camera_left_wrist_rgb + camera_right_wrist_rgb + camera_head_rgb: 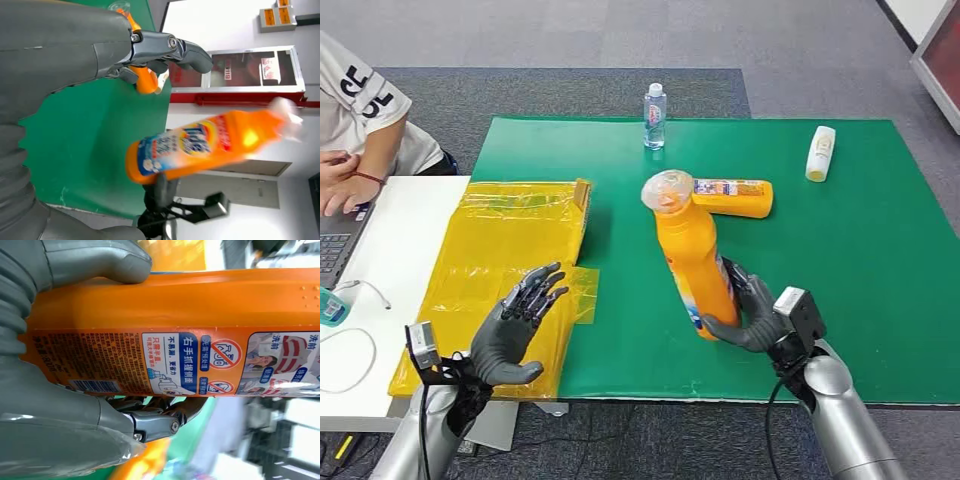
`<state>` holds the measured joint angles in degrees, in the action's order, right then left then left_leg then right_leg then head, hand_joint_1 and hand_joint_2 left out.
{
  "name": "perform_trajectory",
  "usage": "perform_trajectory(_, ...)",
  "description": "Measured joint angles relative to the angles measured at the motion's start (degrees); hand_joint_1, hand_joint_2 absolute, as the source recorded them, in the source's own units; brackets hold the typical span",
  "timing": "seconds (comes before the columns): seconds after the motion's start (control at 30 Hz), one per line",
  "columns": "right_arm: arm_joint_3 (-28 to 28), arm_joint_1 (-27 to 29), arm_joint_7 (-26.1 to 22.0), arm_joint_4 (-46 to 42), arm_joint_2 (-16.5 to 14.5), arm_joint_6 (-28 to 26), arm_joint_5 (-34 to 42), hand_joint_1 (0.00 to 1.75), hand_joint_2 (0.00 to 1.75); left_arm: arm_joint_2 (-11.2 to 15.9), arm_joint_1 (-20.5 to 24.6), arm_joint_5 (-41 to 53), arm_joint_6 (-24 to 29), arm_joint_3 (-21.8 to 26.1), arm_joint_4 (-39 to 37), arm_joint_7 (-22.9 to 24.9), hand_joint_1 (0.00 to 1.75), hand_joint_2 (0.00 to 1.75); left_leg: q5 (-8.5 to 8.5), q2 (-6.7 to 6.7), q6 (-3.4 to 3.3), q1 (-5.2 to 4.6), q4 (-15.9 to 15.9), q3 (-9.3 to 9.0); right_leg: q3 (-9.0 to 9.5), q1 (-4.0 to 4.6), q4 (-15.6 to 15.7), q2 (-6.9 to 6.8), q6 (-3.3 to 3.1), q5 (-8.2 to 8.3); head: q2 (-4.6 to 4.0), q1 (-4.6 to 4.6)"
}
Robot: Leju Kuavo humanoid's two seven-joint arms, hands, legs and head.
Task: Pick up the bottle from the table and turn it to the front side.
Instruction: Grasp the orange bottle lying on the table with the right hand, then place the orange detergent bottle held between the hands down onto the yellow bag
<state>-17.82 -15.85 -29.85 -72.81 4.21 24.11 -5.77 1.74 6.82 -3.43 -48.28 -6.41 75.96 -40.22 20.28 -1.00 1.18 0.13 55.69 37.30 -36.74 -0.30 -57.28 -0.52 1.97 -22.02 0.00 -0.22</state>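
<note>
right hand [752,318] grips orange bottle [691,255] near its base, lifted and tilted over green mat [848,260]. left hand [518,328] spread above yellow bag [501,250].

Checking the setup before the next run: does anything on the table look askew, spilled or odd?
Nothing spilled. A second orange bottle and a small white bottle lie on their sides on the green mat, and only the water bottle stands. The held orange bottle tilts in the right robot hand.
</note>
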Motion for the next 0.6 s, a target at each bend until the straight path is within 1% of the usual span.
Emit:
perform_trajectory(0.1, -1.65, -0.05, 0.02, -2.13, -0.78, -1.35, -1.61, 1.75, 1.75, -0.25, 0.92, 0.19, -0.45, 0.14, -0.82, 0.00, 0.00, 1.75, 0.01, 0.00, 0.00, -0.01, 0.00, 0.01, 0.00, 0.00, 0.00, 0.01, 0.00, 0.00, 0.00, 0.00)
perform_trajectory(0.27, -5.93, -0.08, -0.08, -4.83, -2.06, -5.67, -7.82, 1.75, 1.75, -0.57, 2.32, 0.23, -0.62, 0.14, -2.61, 0.00, 0.00, 1.75, 0.02, 0.00, -0.02, -0.03, 0.00, 0.02, 0.00, -0.03, 0.01, 0.01, 0.02, 0.01, 0.00, 0.00)
perform_trajectory(0.43, -9.98, -0.03, -0.06, -5.06, -2.73, -9.78, -13.03, 1.75, 1.75, -0.58, 3.03, 0.26, -0.15, 0.14, -3.62, 0.00, 0.00, 1.75, 0.02, 0.00, -0.01, -0.02, 0.00, 0.02, -0.03, -0.02, 0.01, 0.01, 0.01, 0.01, 0.00, -0.01)
perform_trajectory(0.6, -12.19, -0.03, 0.04, -5.06, -3.09, -11.63, -15.25, 1.75, 1.75, -0.58, 3.28, 0.24, -0.06, 0.12, -4.15, -0.01, 0.00, 1.75, 0.02, 0.00, 0.00, -0.02, 0.00, 0.03, -0.05, -0.01, 0.01, 0.02, -0.01, -0.01, 0.00, -0.01)
